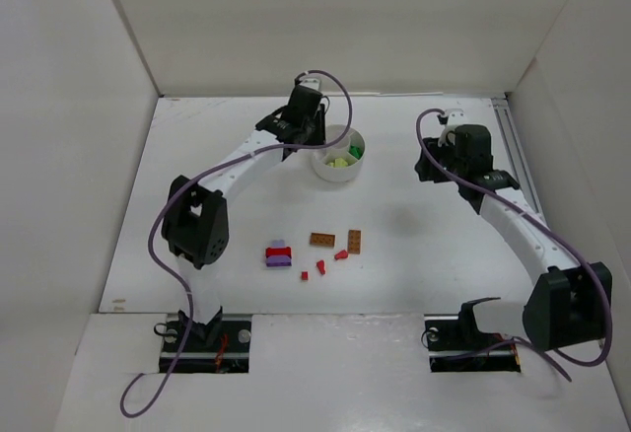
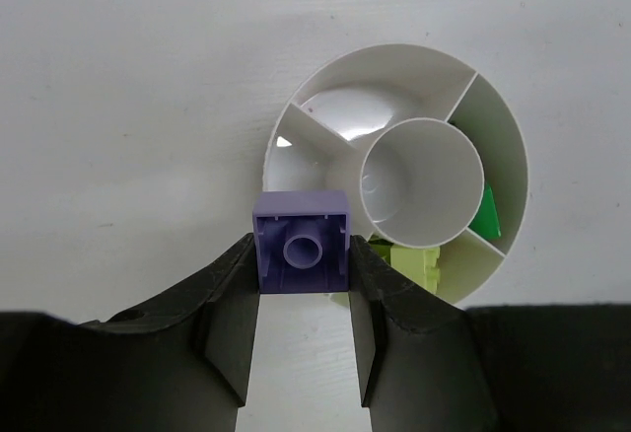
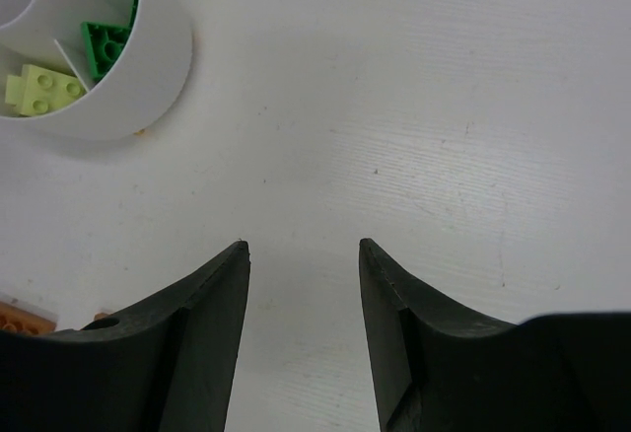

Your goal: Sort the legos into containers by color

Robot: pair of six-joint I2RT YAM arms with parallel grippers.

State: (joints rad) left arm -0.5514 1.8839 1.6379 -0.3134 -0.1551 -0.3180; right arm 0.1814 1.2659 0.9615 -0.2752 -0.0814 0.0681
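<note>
1. White counter (image 1: 414, 254), boxed in by plain white walls (image 1: 325, 18) on three sides; both arms are bolted at its near edge
2. A round white dish (image 1: 338, 159) sits toward the far side, a centre well ringed by wedge sections
3. One wedge holds lime bricks (image 3: 41, 88); the next holds a green brick (image 3: 104, 45)
4. The left gripper (image 2: 303, 254) is clenched on a purple brick (image 2: 303, 240), hollow underside toward the camera; the brick hangs at the dish's rim, beside the centre well
5. The right gripper (image 3: 303, 247) is released, jaws apart and holding nothing, over bare counter to the right of the dish
6. Loose on the counter nearer the arm bases: a red-and-purple stack (image 1: 278, 253), two orange-brown bricks (image 1: 321, 239) and small red bits (image 1: 340, 254), well apart from both grippers
</note>
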